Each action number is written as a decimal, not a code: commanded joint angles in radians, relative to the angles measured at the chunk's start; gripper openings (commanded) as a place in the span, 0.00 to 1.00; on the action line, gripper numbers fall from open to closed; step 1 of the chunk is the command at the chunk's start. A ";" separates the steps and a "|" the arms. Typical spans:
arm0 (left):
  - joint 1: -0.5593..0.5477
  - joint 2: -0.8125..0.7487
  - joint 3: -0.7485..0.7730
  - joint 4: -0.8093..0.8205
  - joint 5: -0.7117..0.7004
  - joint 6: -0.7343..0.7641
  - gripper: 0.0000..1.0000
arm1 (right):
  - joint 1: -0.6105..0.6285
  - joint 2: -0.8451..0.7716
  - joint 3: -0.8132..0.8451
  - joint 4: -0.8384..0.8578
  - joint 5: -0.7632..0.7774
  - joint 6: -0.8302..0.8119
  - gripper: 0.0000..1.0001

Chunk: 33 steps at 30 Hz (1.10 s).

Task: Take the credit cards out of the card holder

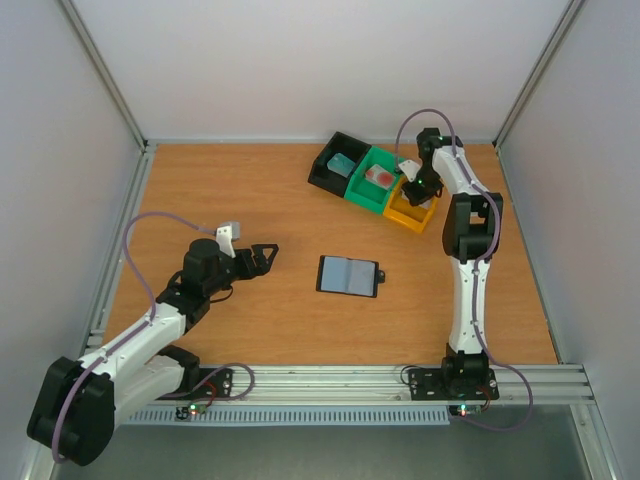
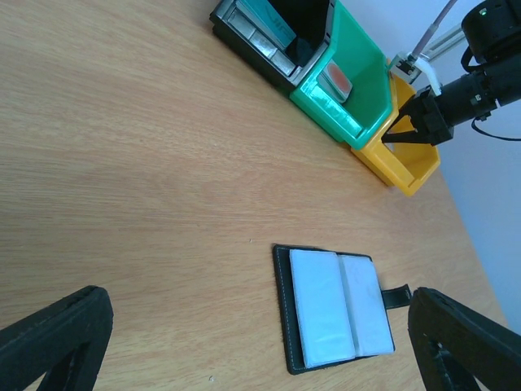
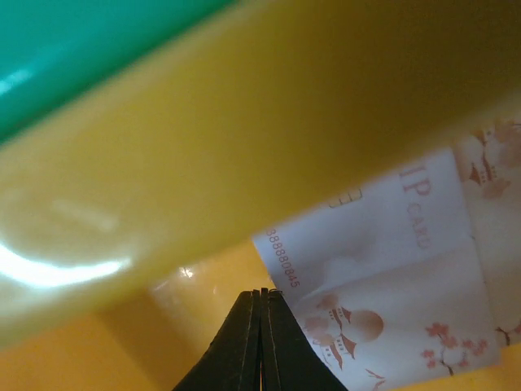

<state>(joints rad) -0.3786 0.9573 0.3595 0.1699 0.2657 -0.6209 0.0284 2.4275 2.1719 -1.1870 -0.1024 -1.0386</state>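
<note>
The card holder (image 1: 347,275) lies open on the table, black with pale blue-grey pockets facing up (image 2: 334,309). The teal-blue card (image 1: 342,164) lies in the black tray (image 1: 322,175). The red card (image 1: 381,176) lies in the green tray (image 1: 364,196). The whitish card (image 3: 391,261) lies in the yellow-orange tray (image 1: 408,216). My right gripper (image 1: 418,195) is down inside that tray, shut (image 3: 262,292), its tips beside the whitish card's edge. My left gripper (image 1: 262,257) is open and empty, left of the card holder (image 2: 260,358).
The three trays stand in a slanted row at the back right, touching one another, and also show in the left wrist view (image 2: 358,94). White walls enclose the table on three sides. A metal rail runs along the near edge (image 1: 330,385).
</note>
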 commanded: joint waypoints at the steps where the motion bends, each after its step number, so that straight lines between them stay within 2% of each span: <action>1: 0.006 0.006 -0.011 0.062 -0.005 0.009 0.99 | 0.010 0.008 0.048 -0.027 0.023 0.028 0.01; 6: 0.006 0.014 -0.014 0.071 -0.001 0.006 0.99 | 0.013 0.010 0.058 -0.036 -0.011 0.029 0.01; 11: 0.006 0.009 -0.014 0.065 -0.008 0.013 0.99 | 0.019 -0.007 0.063 -0.140 -0.231 0.031 0.01; 13: 0.005 0.010 -0.014 0.065 -0.006 0.012 0.99 | 0.019 -0.023 0.037 -0.136 -0.249 0.038 0.01; 19: 0.006 0.014 -0.017 0.073 -0.004 0.010 0.99 | 0.019 -0.004 0.028 -0.152 -0.179 0.064 0.01; 24: 0.006 0.008 -0.014 0.066 0.002 0.013 1.00 | 0.018 0.037 0.046 -0.123 -0.010 0.094 0.01; 28: 0.006 0.013 -0.016 0.064 -0.011 0.019 0.99 | 0.019 0.060 0.063 -0.070 0.067 0.100 0.01; 33: 0.006 0.014 -0.015 0.060 -0.011 0.021 0.99 | 0.019 0.032 0.043 0.033 0.089 0.114 0.01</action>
<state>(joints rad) -0.3786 0.9642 0.3576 0.1776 0.2649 -0.6197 0.0418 2.4500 2.2078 -1.2427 -0.0837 -0.9550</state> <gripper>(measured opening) 0.995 0.015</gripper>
